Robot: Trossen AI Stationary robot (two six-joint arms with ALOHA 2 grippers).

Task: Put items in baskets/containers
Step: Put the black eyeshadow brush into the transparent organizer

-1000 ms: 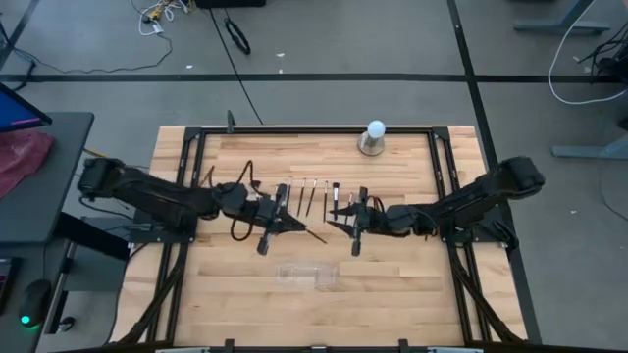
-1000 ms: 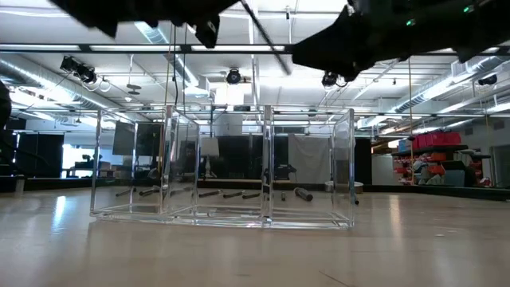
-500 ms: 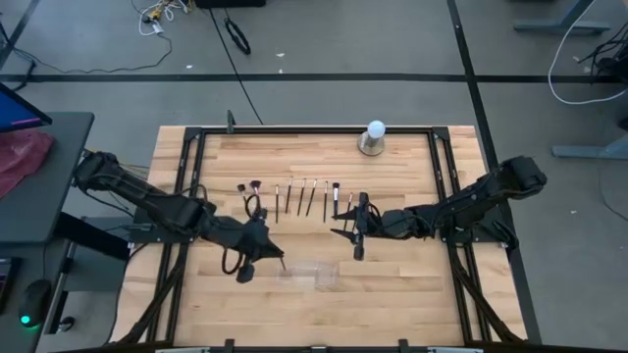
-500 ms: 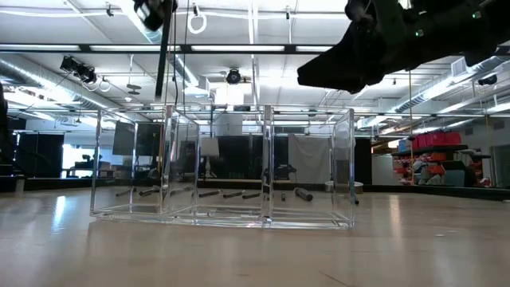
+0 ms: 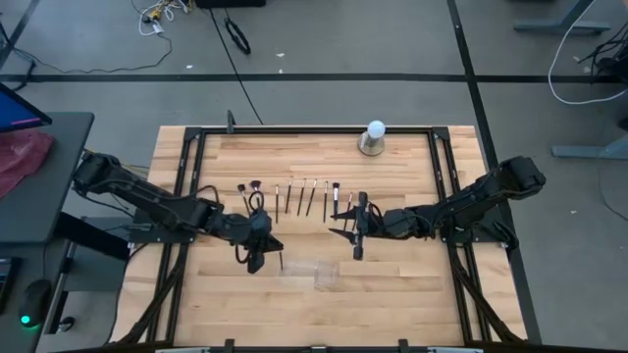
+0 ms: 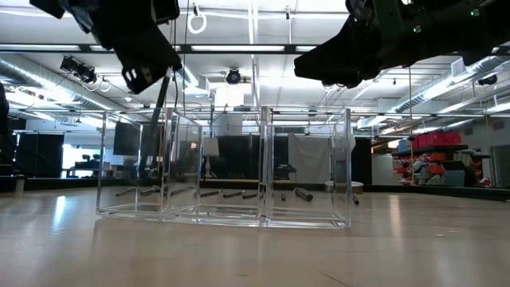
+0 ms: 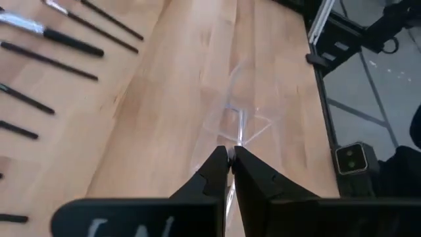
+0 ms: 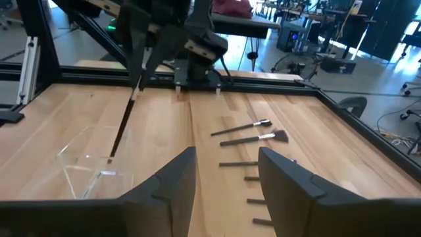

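Left gripper: fingers clamped on a thin dark makeup brush, held nearly upright with its lower end inside the left end of the clear plastic rectangular tray.
Right gripper: fingers apart, holding nothing, hovering just right of the tray's far side.
Remaining slim brushes: lying in a row on the wooden table, beyond the tray.

Wooden table bearing brushes, clear tray, white-topped metal cylinder
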